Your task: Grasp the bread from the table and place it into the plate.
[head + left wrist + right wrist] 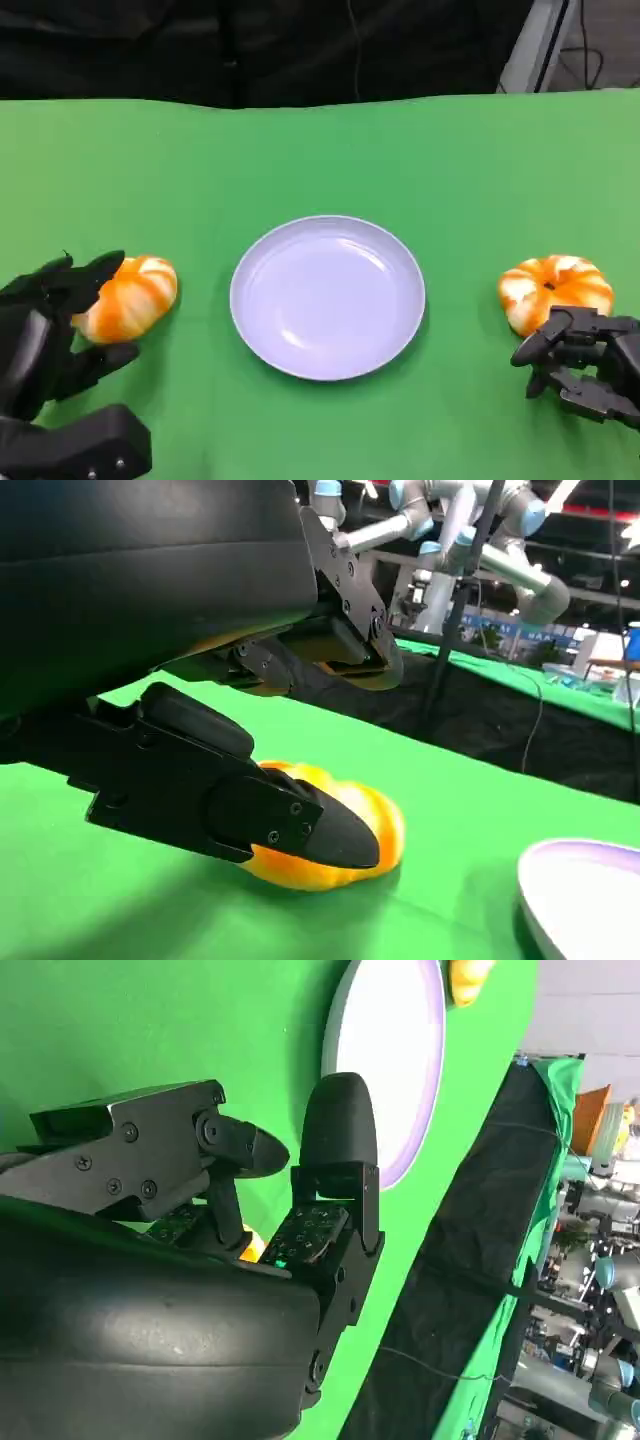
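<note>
A white plate point(327, 297) lies in the middle of the green table. One orange-and-white bread point(135, 297) sits to its left, a second bread point(555, 288) to its right. My left hand point(50, 335) is spread around the left bread, with fingers point(95, 272) at its top edge and the thumb below it, not closed on it. The left wrist view shows this bread point(345, 830) just behind the thumb point(250, 800), with the fingers above it. My right hand point(585, 365) rests just in front of the right bread, fingers bent and holding nothing.
The green cloth point(320, 150) runs back to a dark drape at the far edge. In the right wrist view, the plate point(390, 1060) and the far bread point(468, 975) lie beyond my fingers. Other robot arms point(470, 530) stand in the background.
</note>
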Motion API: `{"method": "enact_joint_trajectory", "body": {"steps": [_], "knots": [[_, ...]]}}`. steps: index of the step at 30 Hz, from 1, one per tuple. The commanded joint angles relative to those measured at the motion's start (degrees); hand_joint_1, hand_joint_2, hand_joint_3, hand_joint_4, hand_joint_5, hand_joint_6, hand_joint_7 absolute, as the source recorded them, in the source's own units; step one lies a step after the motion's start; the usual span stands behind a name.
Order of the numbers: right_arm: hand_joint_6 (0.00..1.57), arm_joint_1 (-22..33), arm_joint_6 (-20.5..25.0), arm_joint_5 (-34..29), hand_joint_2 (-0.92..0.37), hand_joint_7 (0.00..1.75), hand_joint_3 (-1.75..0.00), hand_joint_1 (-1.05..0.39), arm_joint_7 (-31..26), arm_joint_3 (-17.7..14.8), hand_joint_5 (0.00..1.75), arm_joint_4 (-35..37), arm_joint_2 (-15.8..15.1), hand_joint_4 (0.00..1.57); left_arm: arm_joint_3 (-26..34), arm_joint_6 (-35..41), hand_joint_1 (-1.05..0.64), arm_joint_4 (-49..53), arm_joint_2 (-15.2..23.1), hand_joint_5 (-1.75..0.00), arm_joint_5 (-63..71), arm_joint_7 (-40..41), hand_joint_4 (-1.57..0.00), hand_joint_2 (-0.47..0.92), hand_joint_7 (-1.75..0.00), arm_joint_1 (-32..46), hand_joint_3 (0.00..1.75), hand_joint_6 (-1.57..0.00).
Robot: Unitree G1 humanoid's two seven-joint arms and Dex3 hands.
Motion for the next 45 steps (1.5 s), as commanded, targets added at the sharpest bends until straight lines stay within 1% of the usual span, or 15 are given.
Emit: {"method": "enact_joint_trajectory", "body": {"steps": [1,8,12,18,21,28,33,40,45], "knots": [[0.94,0.6,-0.4,0.5,-0.82,0.97,-0.64,0.08,-0.3,-0.3,1.37,-0.3,-1.0,0.90,-1.3,0.4,-0.75,2.1,1.9,0.00,-1.3,-0.6,-0.48,0.92,0.00,-1.8,0.13,-0.55],[0.95,0.5,-1.0,-0.2,-0.82,0.98,-0.64,0.08,-0.9,-0.2,1.37,0.0,-1.1,0.91,-3.6,0.2,-0.79,6.5,2.2,0.00,-3.4,-4.2,-0.43,0.92,0.00,-5.5,0.12,-0.51],[0.95,0.4,-0.5,0.5,-0.81,0.98,-0.65,0.07,-0.3,-0.4,1.37,0.0,-0.8,0.91,-4.7,0.3,-0.79,8.8,1.9,0.00,-4.5,-6.4,-0.42,0.92,0.00,-7.4,0.09,-0.49],[0.95,0.4,-0.4,0.6,-0.81,0.97,-0.65,0.07,-0.3,-0.4,1.37,0.0,-0.8,0.91,-5.7,0.2,-0.78,9.8,2.0,0.00,-5.5,-6.9,-0.41,0.92,0.00,-8.1,0.07,-0.49],[0.95,0.4,-1.2,0.1,-0.82,0.96,-0.65,0.08,-0.8,-0.3,1.36,0.1,-1.0,0.91,-6.8,0.1,-0.77,12.5,1.1,0.00,-5.6,-7.8,-0.42,0.92,0.00,-10.3,0.07,-0.48],[0.96,0.4,-0.6,0.3,-0.82,0.95,-0.63,0.08,-0.6,-0.3,1.36,0.0,-0.9,0.91,-8.4,-0.9,-0.77,16.4,-0.7,0.00,-7.3,-10.1,-0.42,0.92,0.00,-13.1,0.07,-0.48],[0.96,0.4,-0.5,1.0,-0.83,0.94,-0.62,0.08,0.3,-0.6,1.36,0.0,-0.7,0.91,-9.3,-1.2,-0.80,18.0,-1.3,0.00,-7.5,-10.5,-0.43,0.92,0.00,-14.2,0.09,-0.48],[0.96,0.4,-1.1,0.2,-0.84,0.94,-0.60,0.07,-0.6,-0.3,1.36,0.0,-0.8,0.90,-9.6,-1.1,-0.80,18.9,-1.9,0.00,-8.0,-11.4,-0.43,0.92,0.00,-14.9,0.10,-0.48],[0.96,0.3,-0.9,0.3,-0.84,0.93,-0.59,0.08,-0.7,-0.3,1.35,0.1,-0.8,0.91,-10.4,-0.6,-0.77,19.8,-2.2,0.00,-8.0,-12.1,-0.42,0.92,0.00,-15.6,0.09,-0.47]]}}
